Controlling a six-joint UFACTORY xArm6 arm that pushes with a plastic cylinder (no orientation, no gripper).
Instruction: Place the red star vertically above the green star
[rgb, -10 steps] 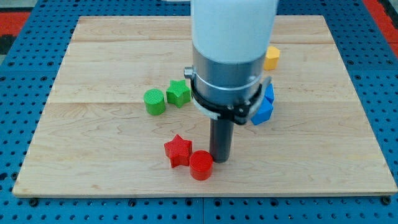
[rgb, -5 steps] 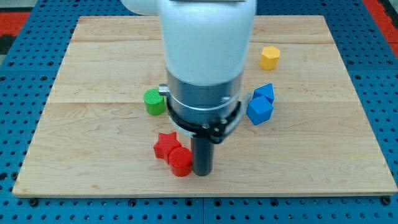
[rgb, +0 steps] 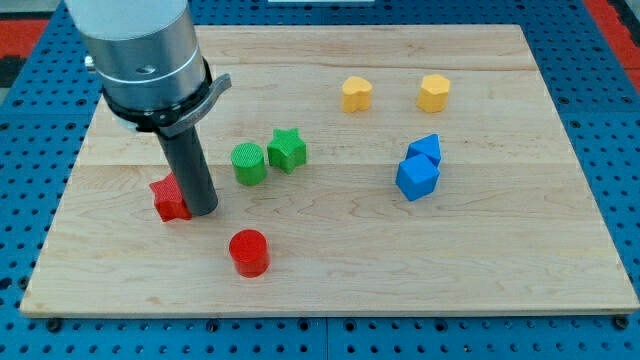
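Note:
The red star (rgb: 168, 199) lies at the board's left, partly hidden behind my rod. My tip (rgb: 203, 211) rests on the board, touching the red star's right side. The green star (rgb: 287, 149) sits near the board's middle, up and to the right of the tip, with a green cylinder (rgb: 248, 163) touching its left side. The red star is lower in the view than the green star and well to its left.
A red cylinder (rgb: 248, 252) stands below and to the right of the tip. Two blue blocks (rgb: 419, 168) sit together at the right. Two yellow blocks (rgb: 357, 94) (rgb: 434, 92) lie near the top right. The wooden board (rgb: 520, 250) ends at blue pegboard.
My tip has swept left across the board, pushing the red star left and slightly up. The red cylinder slid left, then stayed behind. The green star is uncovered again.

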